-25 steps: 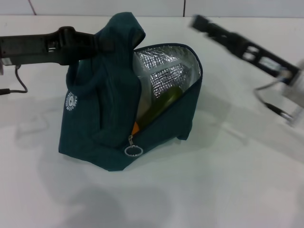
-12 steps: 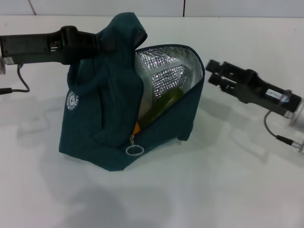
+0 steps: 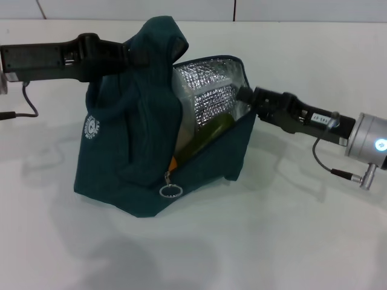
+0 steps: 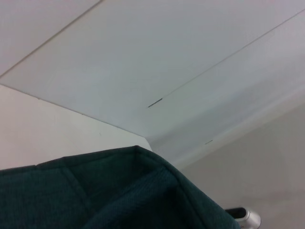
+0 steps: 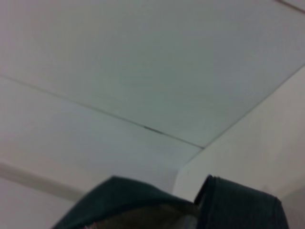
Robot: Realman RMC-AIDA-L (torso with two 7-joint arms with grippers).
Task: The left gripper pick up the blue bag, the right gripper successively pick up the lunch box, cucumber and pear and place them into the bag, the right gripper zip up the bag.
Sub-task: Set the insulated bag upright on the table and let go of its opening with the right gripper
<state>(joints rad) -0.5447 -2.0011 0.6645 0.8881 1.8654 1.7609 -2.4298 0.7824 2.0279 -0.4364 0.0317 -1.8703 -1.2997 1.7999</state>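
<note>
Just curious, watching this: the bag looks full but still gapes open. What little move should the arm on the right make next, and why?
Probably the right gripper, now at the open rim of the blue bag, should close on that rim and hold it. The cucumber and a sliver of orange, likely the pear, already sit inside, and the left gripper holds the bag up.

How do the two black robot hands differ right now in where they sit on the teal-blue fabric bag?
The left hand meets the teal-blue fabric bag at its raised handle top, arm reaching in level; the right hand is at the open mouth's edge beside the silver foil lining, arm angled upward toward it. Both touch the bag; a right fingertip is visible inside the rim.
</note>
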